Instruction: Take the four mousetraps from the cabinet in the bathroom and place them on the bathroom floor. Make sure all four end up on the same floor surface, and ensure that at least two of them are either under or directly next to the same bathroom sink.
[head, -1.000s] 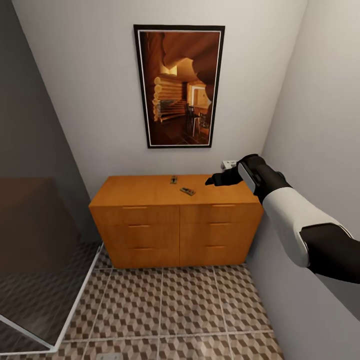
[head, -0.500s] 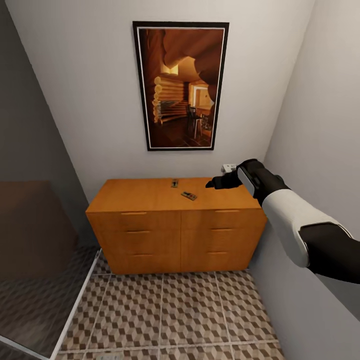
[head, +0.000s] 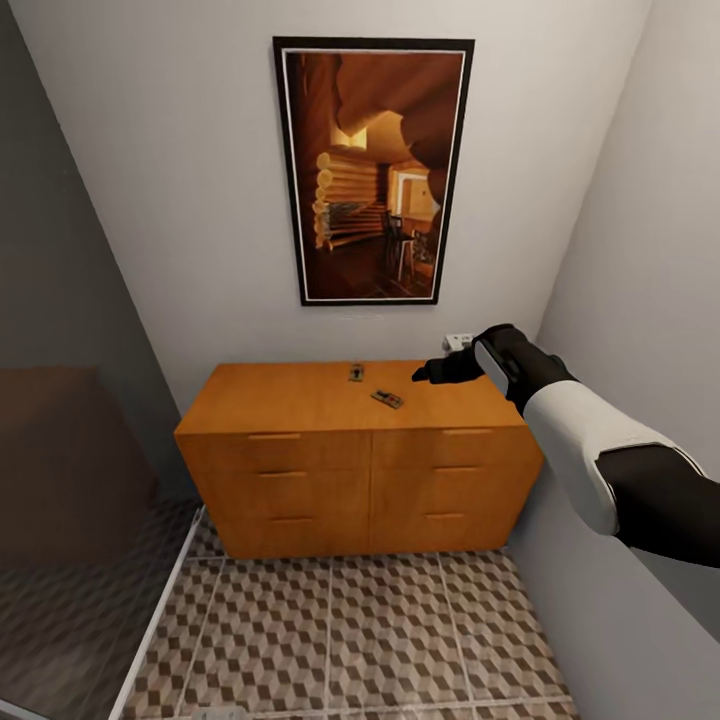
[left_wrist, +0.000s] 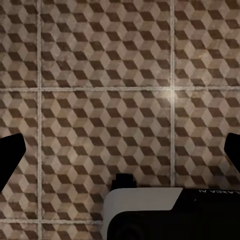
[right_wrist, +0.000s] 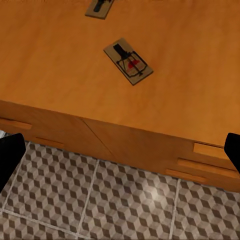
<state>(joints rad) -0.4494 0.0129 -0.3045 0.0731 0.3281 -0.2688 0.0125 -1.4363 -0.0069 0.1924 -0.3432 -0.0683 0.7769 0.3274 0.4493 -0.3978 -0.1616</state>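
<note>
Two mousetraps lie on the flat top of the orange-brown cabinet (head: 300, 400): the nearer mousetrap (head: 388, 399) sits slightly right of centre, the farther mousetrap (head: 356, 372) close to the back wall. In the right wrist view the nearer one (right_wrist: 128, 61) shows its dark wire and a red spot, while the farther one (right_wrist: 100, 7) is cut off by the frame edge. The right gripper (head: 428, 373) hovers above the cabinet's right end, beside the nearer trap but apart from it; its fingertips (right_wrist: 11, 155) stand at opposite frame edges, spread wide and empty. The left gripper (left_wrist: 120, 155) hangs over the bathroom floor (left_wrist: 100, 75), fingers likewise wide with nothing between them. Partial mirrored lettering on its body is too clipped to read. A framed picture (head: 372, 170) hangs above the cabinet, and a small white part of the right gripper is half hidden behind the right arm.
</note>
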